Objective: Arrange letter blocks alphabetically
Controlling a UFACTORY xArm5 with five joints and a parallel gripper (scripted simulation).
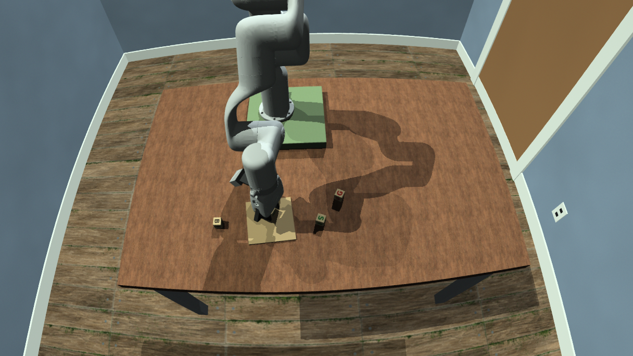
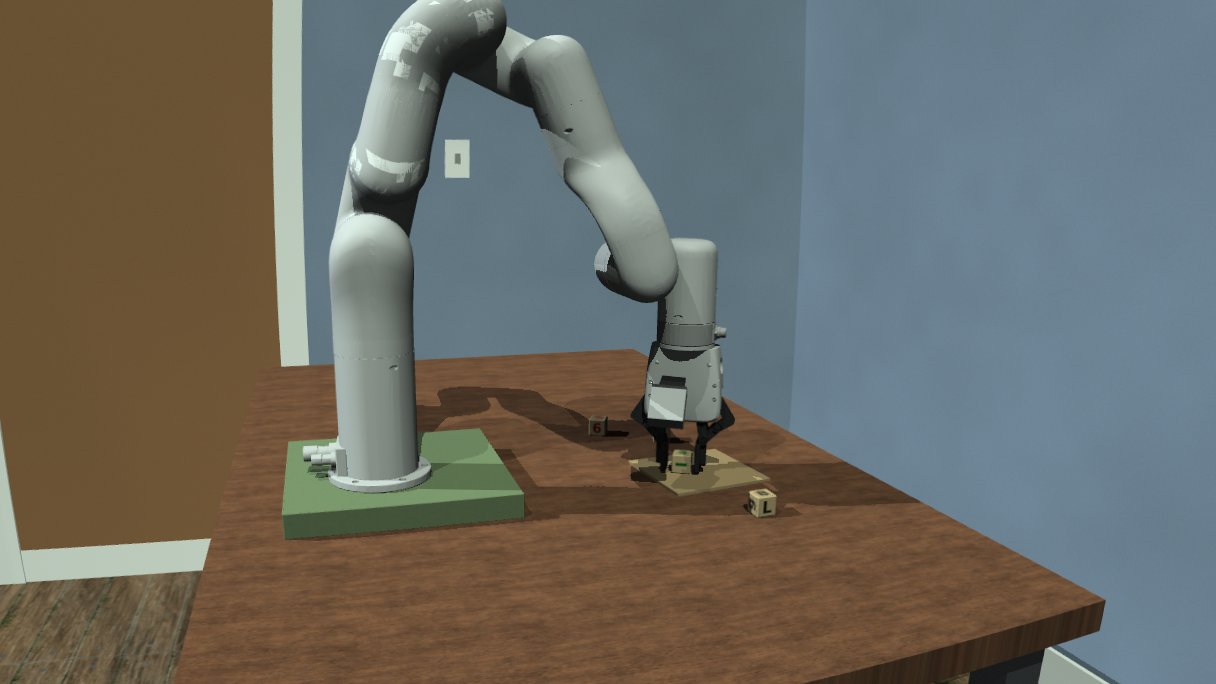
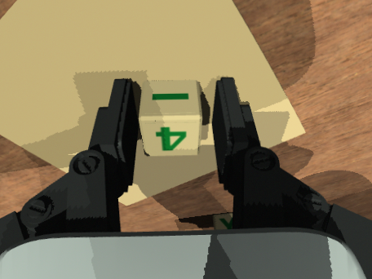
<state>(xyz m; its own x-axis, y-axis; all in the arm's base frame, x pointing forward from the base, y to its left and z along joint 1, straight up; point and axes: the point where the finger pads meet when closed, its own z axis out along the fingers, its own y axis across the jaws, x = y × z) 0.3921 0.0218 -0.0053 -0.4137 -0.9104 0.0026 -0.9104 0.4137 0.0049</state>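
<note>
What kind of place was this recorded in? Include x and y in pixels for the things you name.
Probably a plain indoor room fitted out as a robot test space: a wooden table (image 1: 398, 248) (image 2: 510, 595), an arm on a green base plate (image 1: 312, 94) (image 2: 476, 459), and a brown door panel (image 1: 544, 57) (image 2: 136, 255) beside blue walls (image 1: 48, 71) (image 2: 1003, 255).

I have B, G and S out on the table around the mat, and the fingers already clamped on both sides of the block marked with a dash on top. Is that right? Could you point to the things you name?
Not quite: the wrist view shows a gap between the fingers and the dash block (image 3: 170, 118) on both sides. The rest holds.
</note>
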